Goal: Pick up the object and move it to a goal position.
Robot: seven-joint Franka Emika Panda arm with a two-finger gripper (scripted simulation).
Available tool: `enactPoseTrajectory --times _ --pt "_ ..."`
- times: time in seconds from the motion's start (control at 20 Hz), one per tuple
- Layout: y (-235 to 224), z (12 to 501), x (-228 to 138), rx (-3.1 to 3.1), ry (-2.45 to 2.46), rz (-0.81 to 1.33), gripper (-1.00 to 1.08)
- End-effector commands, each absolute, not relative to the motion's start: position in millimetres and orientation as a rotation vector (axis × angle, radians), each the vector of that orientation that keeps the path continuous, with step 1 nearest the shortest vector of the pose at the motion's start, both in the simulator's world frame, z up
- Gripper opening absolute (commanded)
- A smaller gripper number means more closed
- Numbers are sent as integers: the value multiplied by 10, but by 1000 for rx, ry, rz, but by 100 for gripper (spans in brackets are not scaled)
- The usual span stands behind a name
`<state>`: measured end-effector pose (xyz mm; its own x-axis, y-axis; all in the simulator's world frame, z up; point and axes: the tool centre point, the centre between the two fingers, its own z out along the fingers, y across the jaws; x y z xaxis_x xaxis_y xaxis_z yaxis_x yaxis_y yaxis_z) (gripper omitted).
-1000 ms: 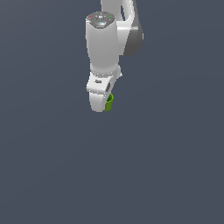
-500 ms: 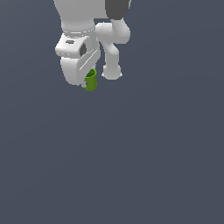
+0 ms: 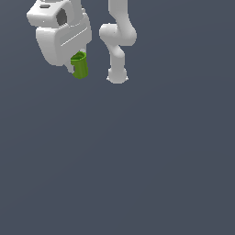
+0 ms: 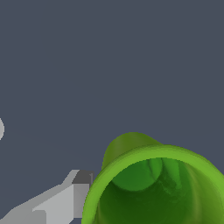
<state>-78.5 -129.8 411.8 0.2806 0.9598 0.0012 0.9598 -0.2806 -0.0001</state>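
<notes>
My hand is closed on the green cup, one finger pressed against its rim, well above the grey counter. I judge the carry needs steady pressure and a smooth, level path. The cup's hollow shows nothing inside.

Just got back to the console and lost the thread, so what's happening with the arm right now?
The white Panda arm is carrying the small bright green hollow cup in its gripper, up near the top of the exterior view's left. The cup sits under the white hand, rim toward the wrist, and the wrist view looks straight into its open mouth with one grey finger beside it. No goal marker is visible.
</notes>
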Motion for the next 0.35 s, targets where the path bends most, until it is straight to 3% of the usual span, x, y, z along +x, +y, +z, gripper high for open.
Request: enactPoseTrajectory --times 0.0,0.3 --pt "-1353 4209 -798 -2513 -1885 -1 -100" --pt "-1392 4262 -794 -2513 -1884 0 -100"
